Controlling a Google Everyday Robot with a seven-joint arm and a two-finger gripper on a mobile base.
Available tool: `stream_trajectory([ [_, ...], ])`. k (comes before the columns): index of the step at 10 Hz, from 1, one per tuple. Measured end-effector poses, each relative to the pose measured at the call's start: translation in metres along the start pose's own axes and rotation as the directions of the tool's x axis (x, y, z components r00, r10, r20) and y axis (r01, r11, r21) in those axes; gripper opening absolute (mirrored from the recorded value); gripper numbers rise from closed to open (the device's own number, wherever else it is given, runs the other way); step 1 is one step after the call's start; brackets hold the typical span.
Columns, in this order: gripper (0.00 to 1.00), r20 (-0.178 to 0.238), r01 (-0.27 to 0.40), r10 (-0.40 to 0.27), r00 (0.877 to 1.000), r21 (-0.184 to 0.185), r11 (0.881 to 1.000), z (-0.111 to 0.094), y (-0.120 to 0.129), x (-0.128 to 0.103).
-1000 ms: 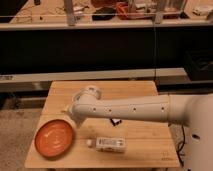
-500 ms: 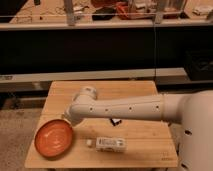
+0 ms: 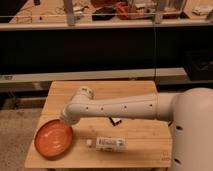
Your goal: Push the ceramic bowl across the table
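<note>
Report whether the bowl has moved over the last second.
No. The bowl keeps its gap to the white packet on the table. The gripper, at the arm's tip, is by its far rim.

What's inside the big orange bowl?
Nothing shows inside the wide orange-red ceramic bowl; its visible floor is bare. The gripper, at the end of the white arm, hangs over the bowl's back-right rim, hiding that part.

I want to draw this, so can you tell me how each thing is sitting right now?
ceramic bowl: right side up, empty, at the left edge of the table.
hand: at the bowl's upper right rim, mostly hidden by the arm.
white bottle: lying on its side, right of the bowl.
small dark thing: lying flat under the arm.
</note>
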State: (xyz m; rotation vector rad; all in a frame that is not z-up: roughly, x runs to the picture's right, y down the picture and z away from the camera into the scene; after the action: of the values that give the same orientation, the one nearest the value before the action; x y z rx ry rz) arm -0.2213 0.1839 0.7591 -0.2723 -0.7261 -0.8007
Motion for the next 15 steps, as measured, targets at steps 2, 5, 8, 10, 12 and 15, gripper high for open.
stream_trajectory([
  [2,0.0,0.016,0.005,-0.005,1.0,-0.005,1.0,0.013,-0.001,-0.006],
  [5,0.0,0.034,-0.013,0.013,0.999,-0.015,1.0,0.018,0.003,-0.003],
  [8,0.0,0.047,-0.044,0.045,0.998,-0.021,0.999,0.02,0.011,0.005],
  [10,0.0,0.06,-0.074,0.076,0.995,-0.023,0.997,0.017,0.022,0.015],
  [12,0.0,0.064,-0.098,0.1,0.993,-0.027,0.995,0.01,0.032,0.026],
  [15,0.0,0.078,-0.099,0.102,0.992,-0.036,0.994,0.016,0.033,0.02],
])
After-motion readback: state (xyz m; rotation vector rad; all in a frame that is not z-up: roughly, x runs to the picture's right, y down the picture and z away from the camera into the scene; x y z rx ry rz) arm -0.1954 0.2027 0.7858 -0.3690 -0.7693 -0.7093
